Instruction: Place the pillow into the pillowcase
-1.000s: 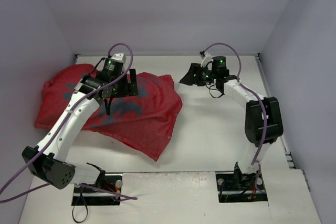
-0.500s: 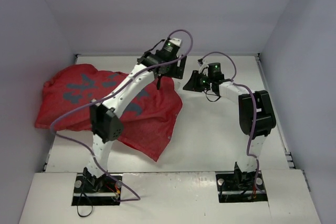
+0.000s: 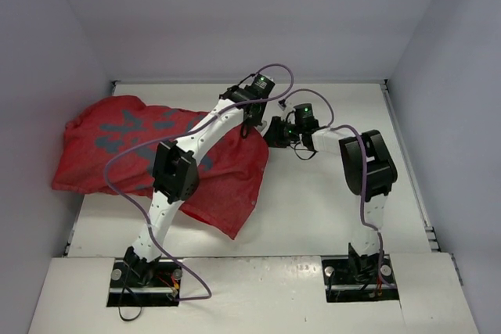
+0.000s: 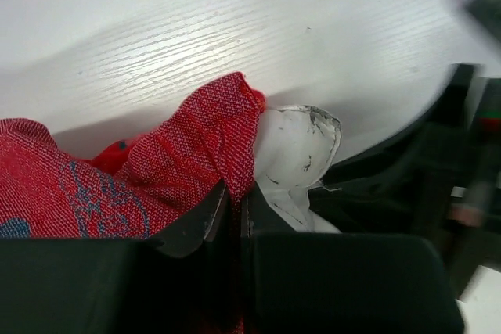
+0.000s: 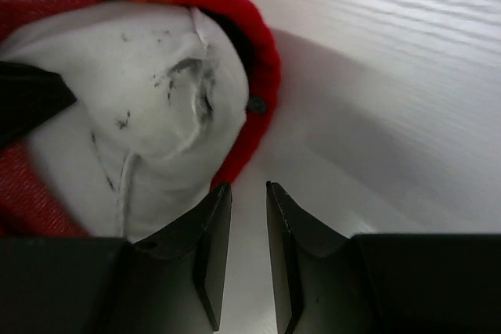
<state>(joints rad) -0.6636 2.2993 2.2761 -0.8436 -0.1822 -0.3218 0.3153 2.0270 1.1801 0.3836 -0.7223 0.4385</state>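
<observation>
The red pillowcase (image 3: 117,146) lies spread over the left half of the white bench (image 3: 329,193), its blue printed figures facing up and its cloth bulging in soft folds. The left arm reaches across the pillowcase to its far right corner, and the left claw (image 3: 252,121) comes down on that corner. In the left wrist view the left claw (image 4: 235,193) has its two fingers pressed together on a fold of the pillowcase (image 4: 180,162), so the red cloth is pinched between them right at the edge of the opening.

A corner of the white pillow (image 4: 293,154) pokes out of that opening, just beside the pinched fold. The corner is smudged with dark marks. The rest of the pillow seems to sit inside the pillowcase, though the cloth hides it from above.

The right claw (image 3: 274,131) sits just off the pillowcase's right edge, close to the left claw. From the right wrist the right claw (image 5: 246,189) shows its fingers a narrow slot apart, with only bare bench between them and nothing gripped. The pillow (image 5: 133,91) corner lies just beyond its left finger, ringed by the red hem of the pillowcase (image 5: 262,76).
</observation>
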